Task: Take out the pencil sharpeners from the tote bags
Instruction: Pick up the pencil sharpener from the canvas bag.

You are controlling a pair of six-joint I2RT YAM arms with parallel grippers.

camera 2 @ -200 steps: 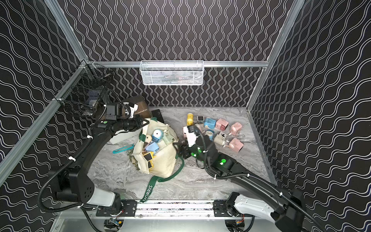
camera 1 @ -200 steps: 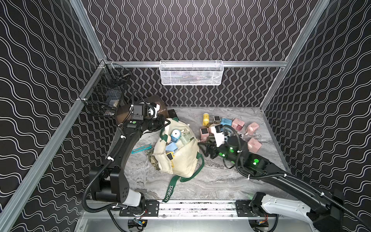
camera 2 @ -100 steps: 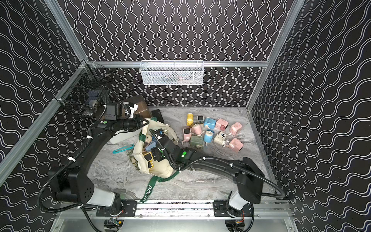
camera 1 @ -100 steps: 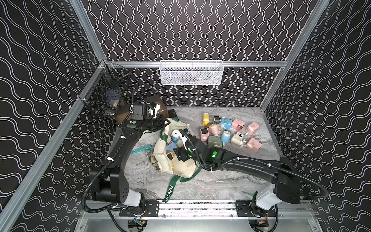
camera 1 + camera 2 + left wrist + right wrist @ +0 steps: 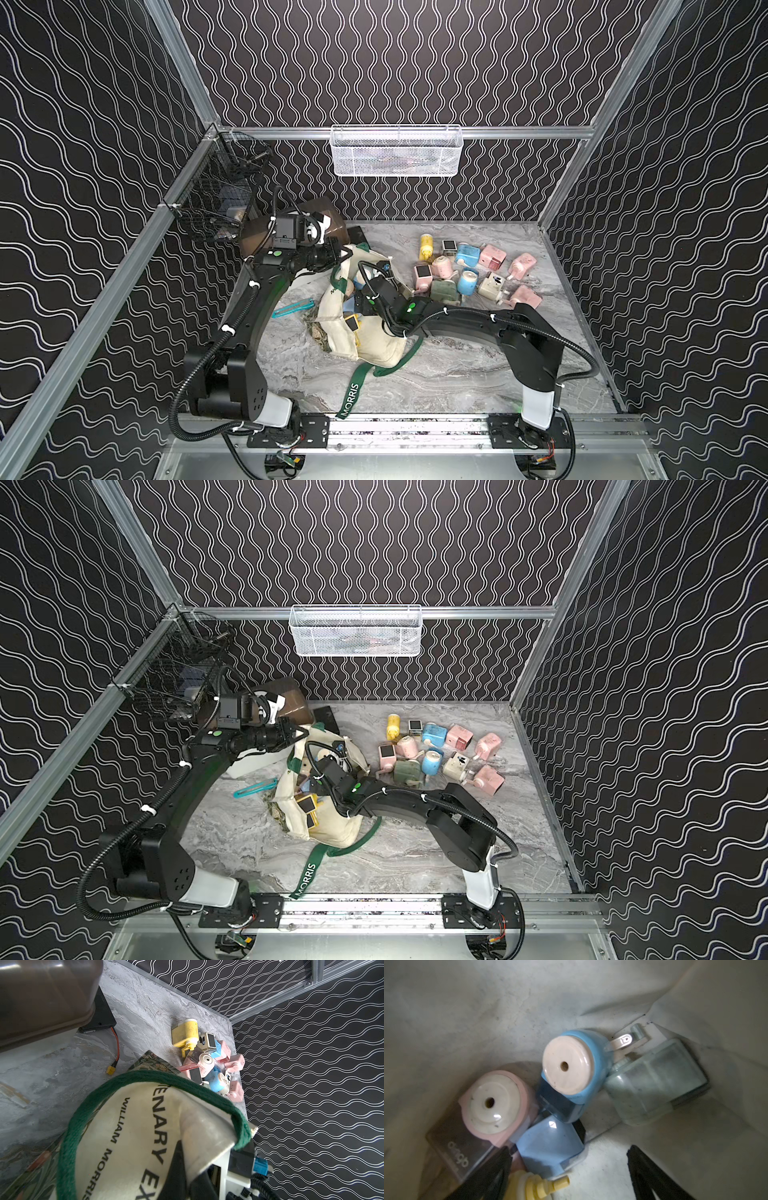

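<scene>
In both top views the tote bag (image 5: 374,345) is slumping near the middle of the marble table (image 5: 457,374). Its open end is pointing toward twelve o'clock, and a green strap (image 5: 351,395) printed MORRIS is trailing toward six o'clock. The left gripper (image 5: 341,252) is holding the bag's rim at its eleven o'clock corner, jaws clamped on the fabric. The right gripper (image 5: 361,296) is sitting inside the bag's mouth, its tips hidden by canvas. A heap of pencil sharpeners (image 5: 469,274) is lying on the table at two o'clock of the bag, just beside it. A few more are showing inside the mouth. A teal tool (image 5: 293,309) is lying at nine o'clock of the bag.

In the left wrist view one dark finger (image 5: 176,1167) is pressing against the cream canvas under the green-edged rim. Beyond the bag, a yellow sharpener (image 5: 186,1034) is lying at the edge of the heap. A brown lid (image 5: 41,997) is filling one corner.

In the right wrist view the camera is looking down inside the bag. The gripper's two fingers (image 5: 492,1176) are standing wide apart, closing on nothing. A faceted blue sharpener (image 5: 550,1147) is lying ahead of them. It is touching a pink sharpener (image 5: 500,1103) and a round-faced blue sharpener (image 5: 571,1068). A pale green sharpener (image 5: 654,1082) is lying against the round-faced one.
</scene>
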